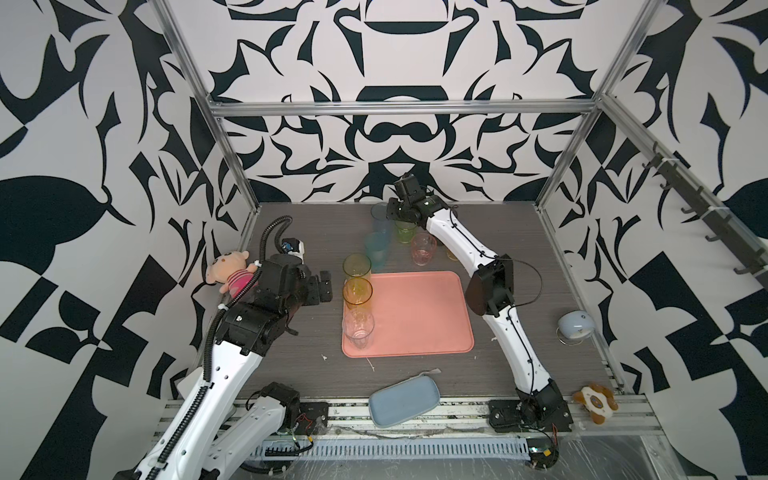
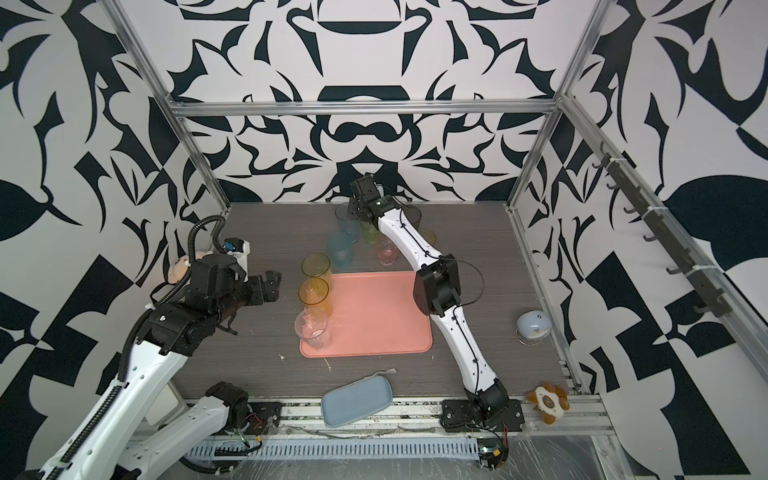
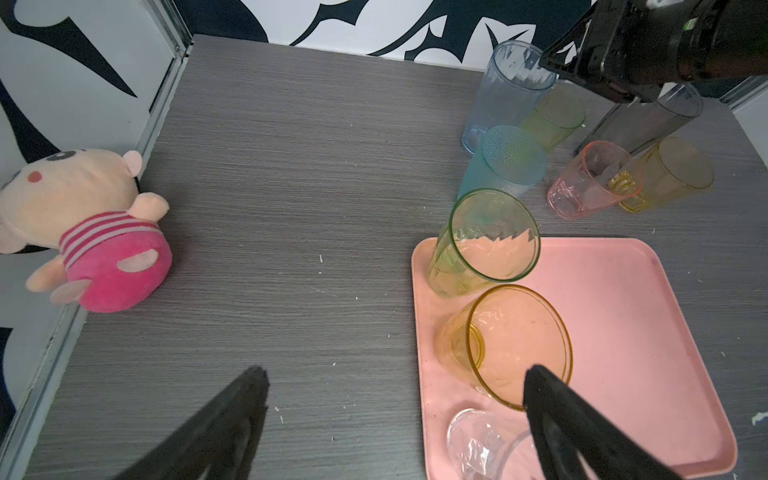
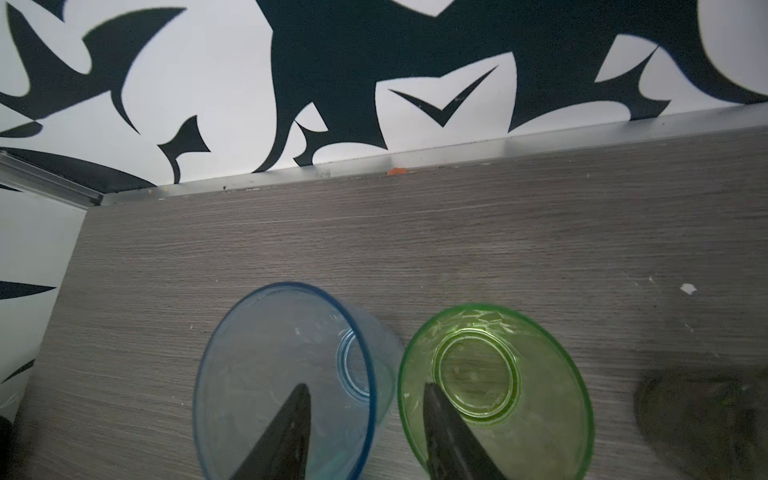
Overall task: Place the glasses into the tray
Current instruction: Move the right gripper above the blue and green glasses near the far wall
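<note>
Holds right pincer, half-parted and empty, above the adjoining rims of blue tumbler and green tumbler at the back of the desk, probably to pinch one wall, and parks left pincer, spread wide and empty, beside the tray where three glasses already stand.

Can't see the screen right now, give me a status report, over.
Left gripper open, empty, beside tray. Right gripper open over blue glass and green glass. Three glasses in tray, six outside. Teal glass close by.
</note>
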Robot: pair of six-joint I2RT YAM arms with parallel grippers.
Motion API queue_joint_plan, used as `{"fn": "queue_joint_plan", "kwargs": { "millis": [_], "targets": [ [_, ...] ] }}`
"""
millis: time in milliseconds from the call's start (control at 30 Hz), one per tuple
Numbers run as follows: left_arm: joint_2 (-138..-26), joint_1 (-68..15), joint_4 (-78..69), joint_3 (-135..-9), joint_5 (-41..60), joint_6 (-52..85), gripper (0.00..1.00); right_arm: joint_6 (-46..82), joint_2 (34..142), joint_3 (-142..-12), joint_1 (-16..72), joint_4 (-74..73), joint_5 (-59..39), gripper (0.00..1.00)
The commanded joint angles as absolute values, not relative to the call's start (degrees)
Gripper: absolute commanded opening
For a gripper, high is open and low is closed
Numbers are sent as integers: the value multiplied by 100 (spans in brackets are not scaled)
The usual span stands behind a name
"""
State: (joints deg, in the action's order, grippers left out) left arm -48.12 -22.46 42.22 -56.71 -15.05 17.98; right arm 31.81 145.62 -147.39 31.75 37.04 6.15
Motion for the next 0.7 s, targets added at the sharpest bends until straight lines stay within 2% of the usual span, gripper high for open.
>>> {"fn": "queue_joint_plan", "kwargs": {
  "millis": [0, 667],
  "targets": [
    [-4799, -2224, 4192, -5623, -1549, 1767, 100, 3262, 14394, -14953, 3199, 3533, 600, 47],
    [-4834, -2222, 4206, -5626, -1510, 1758, 100, 3278, 14518, -14951, 3196, 3419, 546, 41]
  ]
}}
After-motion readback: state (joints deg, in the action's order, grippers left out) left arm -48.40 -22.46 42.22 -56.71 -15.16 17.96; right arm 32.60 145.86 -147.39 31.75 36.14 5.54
